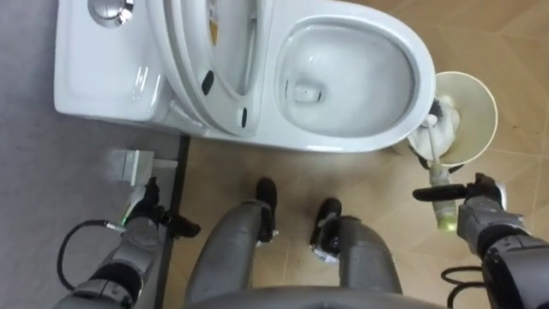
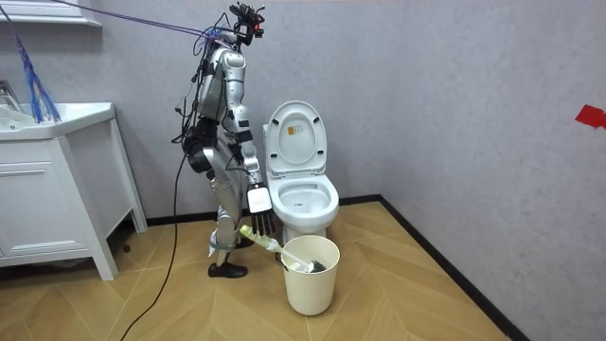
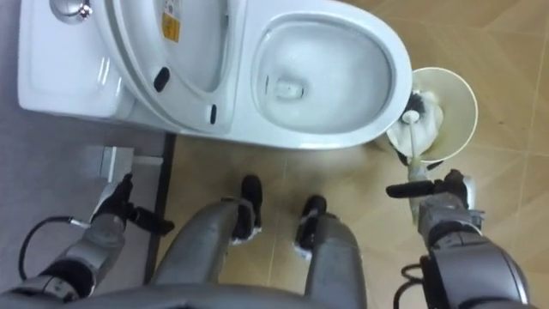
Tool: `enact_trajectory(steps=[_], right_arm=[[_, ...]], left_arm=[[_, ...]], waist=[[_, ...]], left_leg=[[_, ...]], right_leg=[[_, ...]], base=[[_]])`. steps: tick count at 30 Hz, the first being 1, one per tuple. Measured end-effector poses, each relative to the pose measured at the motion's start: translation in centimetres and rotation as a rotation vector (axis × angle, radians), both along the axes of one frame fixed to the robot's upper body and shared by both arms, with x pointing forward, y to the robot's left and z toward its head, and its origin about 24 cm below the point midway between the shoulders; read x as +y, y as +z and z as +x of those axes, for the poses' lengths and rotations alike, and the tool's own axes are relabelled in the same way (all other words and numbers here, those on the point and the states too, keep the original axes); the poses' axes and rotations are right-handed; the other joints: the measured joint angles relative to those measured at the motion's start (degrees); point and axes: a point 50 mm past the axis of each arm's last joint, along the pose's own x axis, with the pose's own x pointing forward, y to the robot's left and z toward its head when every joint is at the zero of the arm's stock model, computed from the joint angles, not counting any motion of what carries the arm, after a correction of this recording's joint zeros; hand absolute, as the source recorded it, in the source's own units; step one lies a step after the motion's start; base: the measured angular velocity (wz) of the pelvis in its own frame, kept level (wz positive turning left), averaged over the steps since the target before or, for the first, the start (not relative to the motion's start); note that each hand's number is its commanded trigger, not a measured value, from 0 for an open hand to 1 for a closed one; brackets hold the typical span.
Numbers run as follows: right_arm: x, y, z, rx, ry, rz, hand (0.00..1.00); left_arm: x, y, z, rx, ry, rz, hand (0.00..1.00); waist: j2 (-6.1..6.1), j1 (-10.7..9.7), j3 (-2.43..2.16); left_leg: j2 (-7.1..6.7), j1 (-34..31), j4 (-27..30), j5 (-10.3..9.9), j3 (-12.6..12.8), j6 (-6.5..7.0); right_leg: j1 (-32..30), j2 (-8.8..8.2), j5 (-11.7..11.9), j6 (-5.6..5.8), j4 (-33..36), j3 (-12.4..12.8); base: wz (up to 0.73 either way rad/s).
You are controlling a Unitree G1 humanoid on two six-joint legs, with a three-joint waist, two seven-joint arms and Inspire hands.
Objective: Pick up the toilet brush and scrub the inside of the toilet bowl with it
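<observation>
The white toilet (image 1: 377,129) stands before me with its seat and lid (image 1: 214,60) raised and the bowl open. A cream bucket (image 1: 480,90) sits on the floor at the bowl's right. My right hand (image 1: 480,210) is open beside the pale handle of the toilet brush (image 1: 436,159). The brush slopes down past the hand, and its white head (image 1: 442,120) is down inside the bucket. In the room view I stand beside the toilet (image 2: 303,199), with the brush (image 2: 258,234) reaching from beside my right hand (image 2: 260,201) into the bucket (image 2: 311,284). My left hand (image 1: 146,210) hangs low at the left, fingers relaxed and holding nothing.
The cistern (image 1: 103,69) lies at the upper left against the grey wall. A dark skirting strip (image 1: 178,180) and a small metal fitting (image 1: 130,163) are near my left hand. A white cabinet (image 2: 57,189) stands at the room view's left. Wood floor surrounds the bucket.
</observation>
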Motion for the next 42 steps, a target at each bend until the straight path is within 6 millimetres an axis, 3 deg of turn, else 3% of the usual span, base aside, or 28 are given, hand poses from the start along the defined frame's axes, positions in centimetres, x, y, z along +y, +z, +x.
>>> enact_trajectory(steps=[8, 16, 32, 34, 35, 42], right_arm=[[0.1, 0.5, 0.9, -0.027, 0.009, 0.001, 0.0], [-0.2, 0.8, 1.2, -0.043, 0.007, -0.004, 0.0], [-1.5, 2.4, 2.6, -0.085, 0.004, -0.051, 0.0], [-1.6, 2.5, 2.5, -0.084, -0.003, -0.056, 0.81], [-1.7, 2.5, 2.5, -0.084, -0.005, -0.058, 1.0], [-2.3, 2.7, 2.2, -0.081, -0.02, -0.08, 1.0]], left_arm=[[-0.8, 1.2, 2.3, -0.107, -0.004, -0.024, 0.0], [-1.3, 2.3, 3.6, -0.185, -0.011, -0.032, 0.0], [-1.3, 3.4, 4.7, -0.251, -0.034, -0.035, 0.0], [-1.0, 3.4, 4.6, -0.252, -0.033, -0.026, 0.0], [-0.9, 3.4, 4.6, -0.252, -0.032, -0.025, 0.0], [-0.5, 3.8, 4.8, -0.266, -0.038, -0.012, 0.0]], waist=[[-0.16, -0.24, 0.09], [-0.05, -0.02, 0.05], [0.39, 0.6, 0.09], [0.45, 0.94, 0.11], [0.47, 1.03, 0.09], [0.9, 1.45, 0.04]], left_leg=[[-0.47, -7.24, 5.53, -0.53, 0.74, 0.57], [-0.19, -13.95, 9.27, -0.61, 0.68, 0.61], [-0.66, -20.84, 13.3, -0.78, 0.46, 0.9], [-0.7, -21.39, 13.62, -0.77, 0.44, 0.87], [-0.84, -21.51, 13.73, -0.77, 0.45, 0.87], [-1.28, -23.49, 15.43, -0.81, 0.12, 0.81]], right_leg=[[-8.04, -2.01, -2.48, -0.2, 7.52, 1.27], [-14.82, -2.48, -2.81, -0.76, 11.79, 1.53], [-21.7, -3.48, -3.96, -1.32, 16.83, 1.28], [-22.27, -3.61, -4.15, -1.49, 17.45, 1.28], [-22.42, -3.75, -4.28, -1.5, 17.71, 1.3], [-24.37, -4.42, -5.03, -1.65, 20.05, 1.27]], base=[[0.06], [0.0], [0.03], [0.04], [0.06], [0.06]])
